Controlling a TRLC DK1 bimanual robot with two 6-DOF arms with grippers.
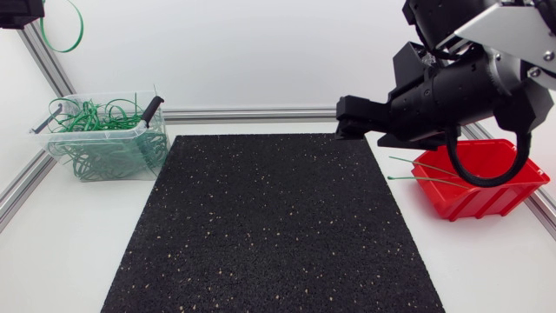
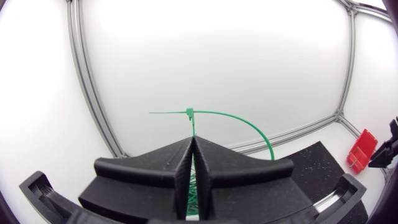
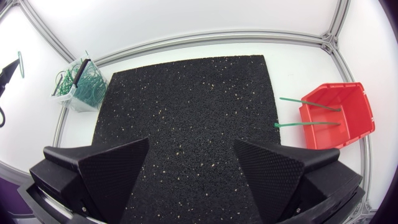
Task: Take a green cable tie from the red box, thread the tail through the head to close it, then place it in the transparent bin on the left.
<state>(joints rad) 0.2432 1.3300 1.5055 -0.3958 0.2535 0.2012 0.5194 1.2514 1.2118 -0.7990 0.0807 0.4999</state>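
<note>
A white table [image 1: 69,252] is covered at its middle by a black speckled mat [image 1: 269,226] and bounded by aluminium rails [image 1: 252,114] and a white panel [image 1: 234,52].

From above, only a dark scrap of the left gripper [image 1: 19,12] shows, cut off at the view's corner. The looped green cable tie [image 1: 82,30] loses its top there too. In the left wrist view the loop's lower run disappears behind the pressed-together fingers [image 2: 161,168]. The right arm [image 1: 460,87] hides the back rim of the red box [image 1: 486,187] at the worktop's right edge. The ties tangled in the transparent bin [image 1: 95,130] can't be counted.
</note>
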